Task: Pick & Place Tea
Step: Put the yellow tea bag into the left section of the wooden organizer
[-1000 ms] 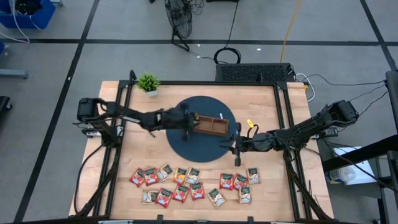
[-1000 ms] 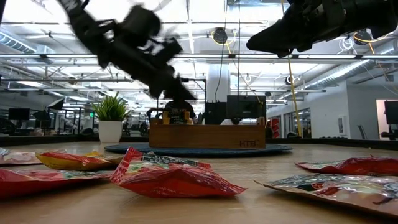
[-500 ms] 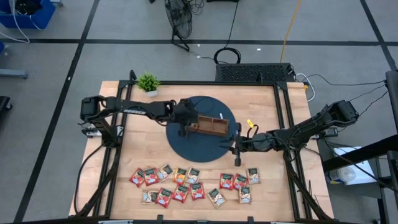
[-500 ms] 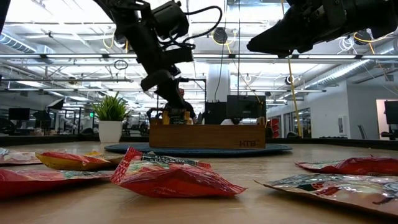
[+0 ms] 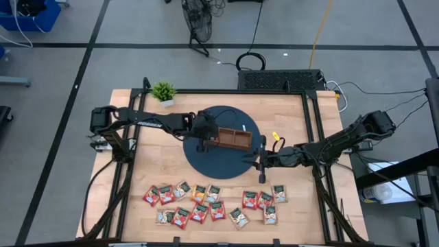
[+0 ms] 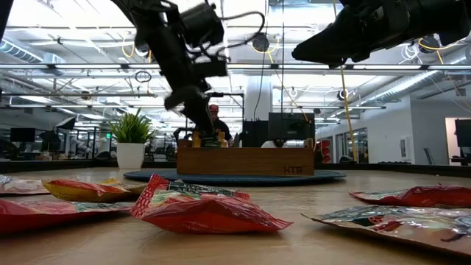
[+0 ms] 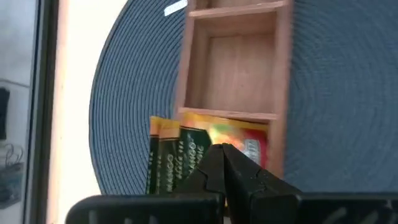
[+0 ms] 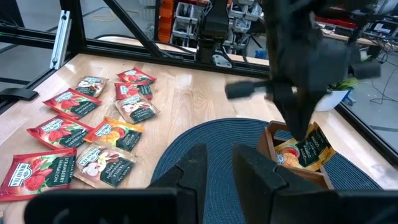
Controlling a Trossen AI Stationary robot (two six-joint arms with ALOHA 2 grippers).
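Left tool (image 5: 203, 140) was pinched shut on orange tea sachet (image 8: 303, 150) at tray (image 5: 233, 139) end slot. Sachet looked light, floppy, slick foil, so edge grip seemed best. Right tool (image 5: 260, 165) was part open, empty, hovering by mat (image 5: 212, 161).

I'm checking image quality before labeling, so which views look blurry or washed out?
Left wrist view: the wooden tray is soft and the table edge is blown out white. Low view: the moving left arm is blurred and the bright ceiling lights silhouette the arms. High view: evenly lit and sharp.

— What surrounds the wooden table (image 5: 164, 165)?
— Grey floor (image 5: 62, 82) crossed by dark lines; black cables (image 5: 250, 62); a blue bin (image 5: 27, 15) in one corner.
— And behind?
— An open hall; ceiling strip lights (image 6: 309, 44); white pillar (image 6: 258, 99); monitors (image 6: 291, 126).
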